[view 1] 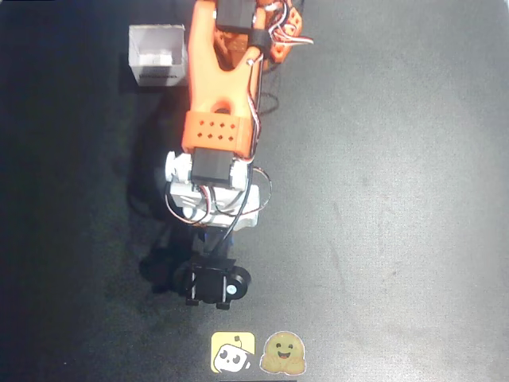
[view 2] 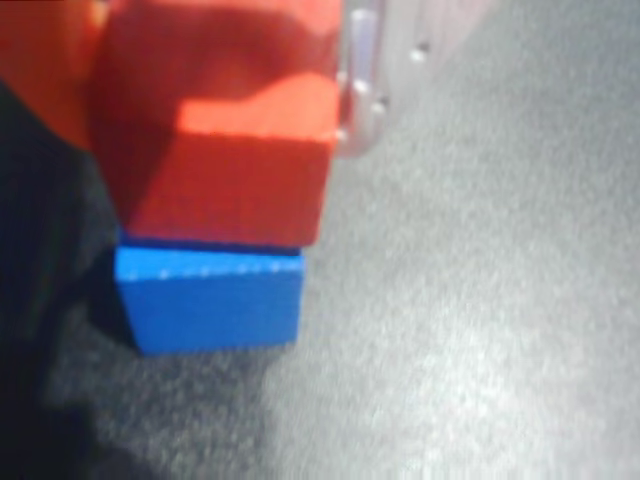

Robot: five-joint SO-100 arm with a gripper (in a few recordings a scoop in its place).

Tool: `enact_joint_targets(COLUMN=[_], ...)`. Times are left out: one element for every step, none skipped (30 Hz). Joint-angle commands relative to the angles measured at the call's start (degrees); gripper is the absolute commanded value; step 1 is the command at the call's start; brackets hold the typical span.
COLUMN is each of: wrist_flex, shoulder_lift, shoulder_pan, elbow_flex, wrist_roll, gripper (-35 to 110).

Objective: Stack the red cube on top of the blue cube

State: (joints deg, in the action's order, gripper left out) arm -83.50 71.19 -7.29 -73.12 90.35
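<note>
Wrist view: the red cube (view 2: 225, 150) sits between the gripper (view 2: 215, 110) fingers, an orange finger (view 2: 50, 60) against its left side and a pale translucent finger (view 2: 362, 85) at its right edge. I read the fingers as pinching the red cube. Directly under it is the blue cube (view 2: 210, 300); the red underside appears to meet the blue top face, though the picture is soft and I cannot tell whether the two are fully in contact or a sliver apart. The red cube's front face stands slightly wider than the blue one's and overhangs a little to the right. The blue cube rests on the dark grey mat (view 2: 480, 330), with shadow on its left side.

Overhead view: the orange arm (view 1: 223, 87) reaches from the far edge toward the near edge, ending in a white and black wrist assembly (view 1: 211, 199) with a black camera mount (view 1: 215, 282) over the stacking spot, so I see neither cube here. A white box (view 1: 157, 54) stands at far left, just beside the arm. Two stickers (view 1: 258, 352), one yellow and one tan, lie at the near edge, near the camera mount.
</note>
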Motion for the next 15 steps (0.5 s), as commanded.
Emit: enact_joint_targets(wrist_flex=[0.8, 0.9, 1.1, 1.1, 1.2, 1.5, 1.6, 1.7, 1.7, 1.7, 1.7, 1.7, 1.8, 1.8, 1.8], shoulder_lift=[0.3, 0.2, 0.2, 0.0, -0.1, -0.2, -0.4, -0.4, -0.5, -0.7, -0.8, -0.8, -0.8, -0.9, -0.9], shoulder_pan=[0.4, 0.3, 0.3, 0.2, 0.1, 0.0, 0.0, 0.0, 0.0, 0.0, 0.0, -0.1, -0.1, -0.1, -0.1], elbow_flex=[2.6, 2.6, 2.6, 2.6, 2.6, 2.6, 2.6, 2.6, 2.6, 2.6, 2.6, 2.5, 2.4, 2.3, 2.3], wrist_roll=[-0.4, -0.4, -0.4, -0.4, -0.4, -0.4, -0.4, -0.4, -0.4, -0.4, -0.3, -0.4, -0.4, -0.4, -0.4], gripper=[0, 0, 0, 0, 0, 0, 0, 0, 0, 0, 0, 0, 0, 0, 0])
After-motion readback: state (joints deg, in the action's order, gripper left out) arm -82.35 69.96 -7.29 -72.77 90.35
